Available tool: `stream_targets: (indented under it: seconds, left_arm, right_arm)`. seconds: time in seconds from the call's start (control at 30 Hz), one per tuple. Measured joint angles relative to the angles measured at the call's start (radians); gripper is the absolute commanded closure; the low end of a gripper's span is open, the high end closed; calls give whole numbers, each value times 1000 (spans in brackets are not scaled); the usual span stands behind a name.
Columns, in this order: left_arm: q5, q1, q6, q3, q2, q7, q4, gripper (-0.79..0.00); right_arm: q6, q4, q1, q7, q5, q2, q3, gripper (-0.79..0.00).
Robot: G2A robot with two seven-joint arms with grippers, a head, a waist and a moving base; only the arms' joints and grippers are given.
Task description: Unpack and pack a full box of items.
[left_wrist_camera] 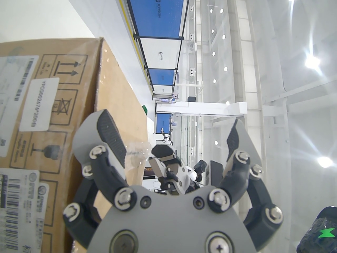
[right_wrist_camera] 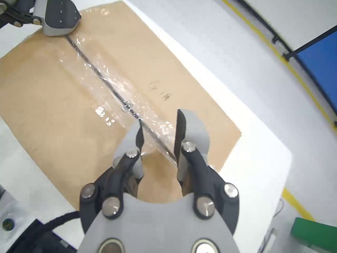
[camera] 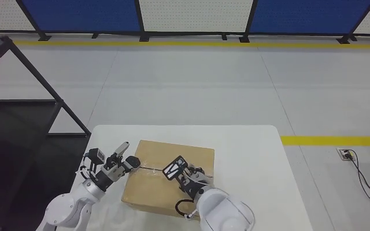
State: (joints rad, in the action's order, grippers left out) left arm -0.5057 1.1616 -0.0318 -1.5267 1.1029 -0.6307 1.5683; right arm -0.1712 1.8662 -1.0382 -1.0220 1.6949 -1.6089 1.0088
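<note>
A closed brown cardboard box (camera: 167, 187) lies on the white table (camera: 248, 150), its top seam covered by clear, wrinkled tape (right_wrist_camera: 113, 88). My left gripper (camera: 133, 161) is open at the box's left edge, where the seam ends. One of its fingers (right_wrist_camera: 60, 14) rests at that corner, beside the labelled side of the box (left_wrist_camera: 52, 101). My right gripper (right_wrist_camera: 159, 132) sits low over the top of the box. It is open by a narrow gap, one finger on each side of the taped seam. In the left wrist view the left gripper (left_wrist_camera: 171, 135) stands wide open with nothing between its pads.
A black metal frame (camera: 34, 115) stands off the table's left side. White table surface lies free to the right of the box and behind it. A green object (right_wrist_camera: 313, 230) sits on the floor off the table's right side.
</note>
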Motion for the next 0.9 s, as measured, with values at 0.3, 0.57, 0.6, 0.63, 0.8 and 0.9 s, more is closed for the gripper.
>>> stream_targets:
  seconds: [0.3,0.57,0.6,0.63,0.8,0.9]
  left_arm:
    - [-9,4,-4,-3,0,4,3,-785]
    - [-8,4,-3,-1,0,2,1,-785]
    - [-9,4,-3,-1,0,3,1,-785]
    - [-10,4,-3,-1,0,3,1,-785]
    - [-11,4,-5,-2,0,3,3,-785]
    - [-9,3,-1,-3,0,4,6,-785]
  right_arm:
    - [9,7,-26,59,-22,1,5,0]
    - [46,-110,49,84,-236,-17,20,0]
    - [54,-123,57,86,-246,-19,20,0]
    - [61,-134,64,88,-252,-20,19,0]
    - [88,-168,79,87,-270,-21,31,0]
    - [88,-149,61,90,-280,-17,51,0]
